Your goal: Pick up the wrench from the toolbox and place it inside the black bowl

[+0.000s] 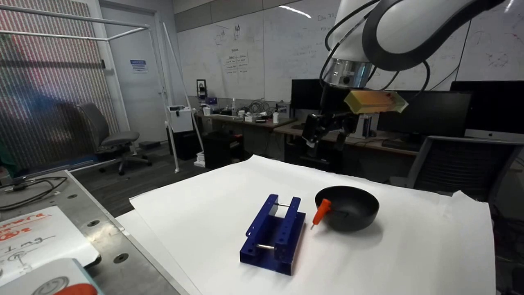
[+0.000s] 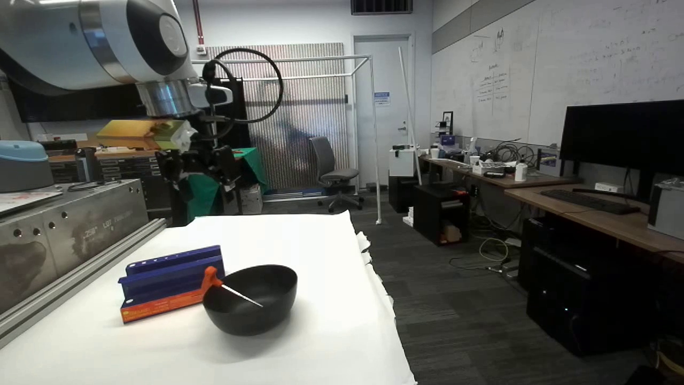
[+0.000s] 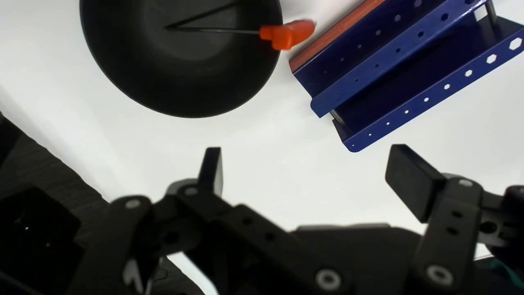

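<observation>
Apparently placing is done: slim orange-red wrench (image 3: 268,32) leans inside round black bowl (image 3: 196,82), handle (image 3: 290,35) past the rim. My pincer (image 3: 310,174) stands wide, nothing held; next calls only for backing off, I judge. In an exterior view the handle's metal tip (image 1: 312,226) shows; wrist view hides it.

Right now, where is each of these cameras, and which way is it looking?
In an exterior view: higher than the table, facing a whiteboard and monitors; arm and gripper show at right.
In an exterior view: higher than the table, facing a door; arm and gripper show at left.
Wrist view: on the wrist, looking down at the wrench, black bowl and toolbox; fingers show below.
Both exterior views share the door and grey chair.
</observation>
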Action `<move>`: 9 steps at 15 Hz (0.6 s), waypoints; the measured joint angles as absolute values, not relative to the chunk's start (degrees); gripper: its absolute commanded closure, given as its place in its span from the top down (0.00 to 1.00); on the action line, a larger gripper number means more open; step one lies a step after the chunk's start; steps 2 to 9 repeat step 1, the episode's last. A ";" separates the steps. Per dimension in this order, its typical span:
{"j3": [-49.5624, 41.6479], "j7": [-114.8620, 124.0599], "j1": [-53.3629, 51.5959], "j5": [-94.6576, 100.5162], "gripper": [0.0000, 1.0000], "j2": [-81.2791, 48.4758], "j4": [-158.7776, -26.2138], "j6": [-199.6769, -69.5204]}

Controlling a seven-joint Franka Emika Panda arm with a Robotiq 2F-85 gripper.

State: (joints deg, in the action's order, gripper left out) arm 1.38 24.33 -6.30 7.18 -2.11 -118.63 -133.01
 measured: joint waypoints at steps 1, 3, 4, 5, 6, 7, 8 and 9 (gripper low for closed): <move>1.39 24.22 -6.28 7.17 1.00 -2.02 -118.88 -133.01; 1.39 24.22 -6.28 7.17 1.00 -2.02 -118.88 -133.01; 1.39 24.22 -6.28 7.17 1.00 -2.02 -118.88 -133.01; 1.39 24.22 -6.28 7.17 1.00 -2.02 -118.88 -133.01; 1.39 24.22 -6.28 7.17 1.00 -2.02 -118.88 -133.01; 1.39 24.22 -6.28 7.17 1.00 -2.02 -118.88 -133.01; 1.39 24.22 -6.28 7.17 1.00 -2.02 -118.88 -133.01; 1.39 24.22 -6.28 7.17 1.00 -2.02 -118.88 -133.01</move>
